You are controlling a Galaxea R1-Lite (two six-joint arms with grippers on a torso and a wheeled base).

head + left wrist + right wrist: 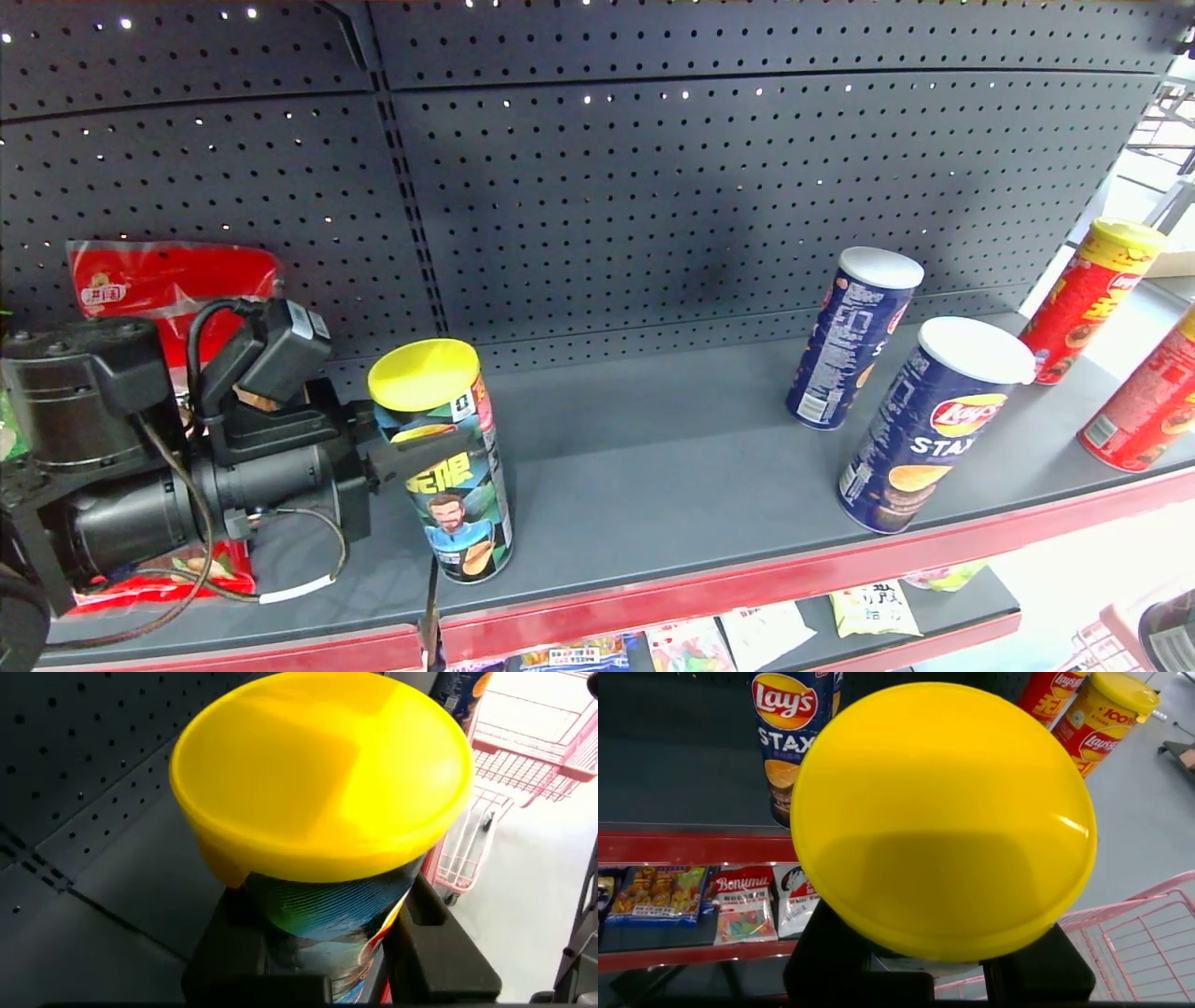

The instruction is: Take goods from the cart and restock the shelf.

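Observation:
A chip can with a yellow lid (457,509) stands upright at the left-middle of the dark shelf (653,467). My left gripper (439,450) is shut on its upper body from the left side. In the left wrist view the can's lid (322,775) sits just above my left gripper (322,947), whose fingers (444,952) flank the can. My right gripper (938,966) is shut on a second can with a yellow lid (943,812), held in front of the shelf near the pink cart (1148,943).
Two blue cans (854,336) (929,425) and two red cans (1092,299) (1144,401) stand on the shelf's right part. A red bag (168,280) leans on the pegboard behind my left arm. Snack packets (747,635) lie on the lower shelf. The shelf's middle is bare.

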